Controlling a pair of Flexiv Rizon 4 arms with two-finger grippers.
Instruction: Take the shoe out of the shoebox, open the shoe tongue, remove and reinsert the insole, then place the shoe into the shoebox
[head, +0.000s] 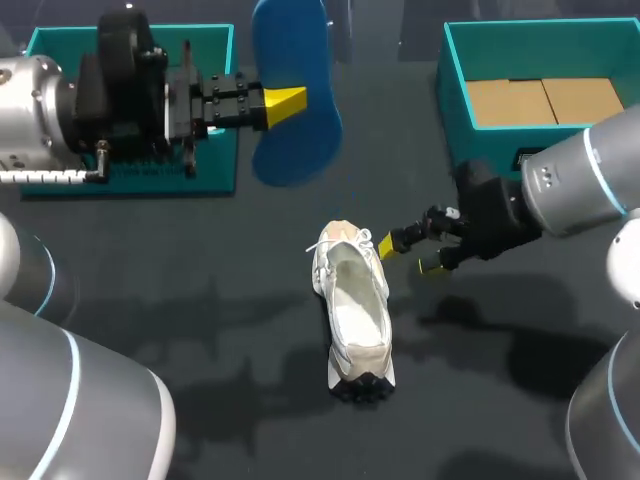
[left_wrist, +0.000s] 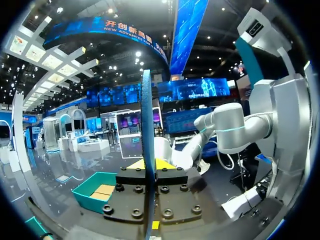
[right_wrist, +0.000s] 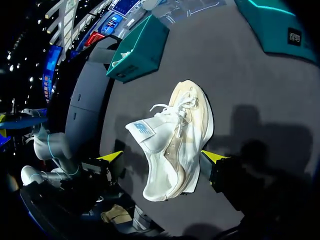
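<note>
While the left gripper (head: 285, 102) is clamped on the blue insole (head: 292, 150), holding it above the table (head: 200, 300), the shoe (head: 356, 310) lies mid-table, opening upward, with its tongue (right_wrist: 141, 130) standing out from the laces. Right gripper (head: 410, 255): jaws wide apart, gripping nothing, just beside the shoe's laced end. In the left wrist view, the insole appears edge-on between both fingertips. The shoebox (head: 455, 80) stands at far right, apart from the shoe. A second teal box (head: 215, 175) lies under the left arm.
</note>
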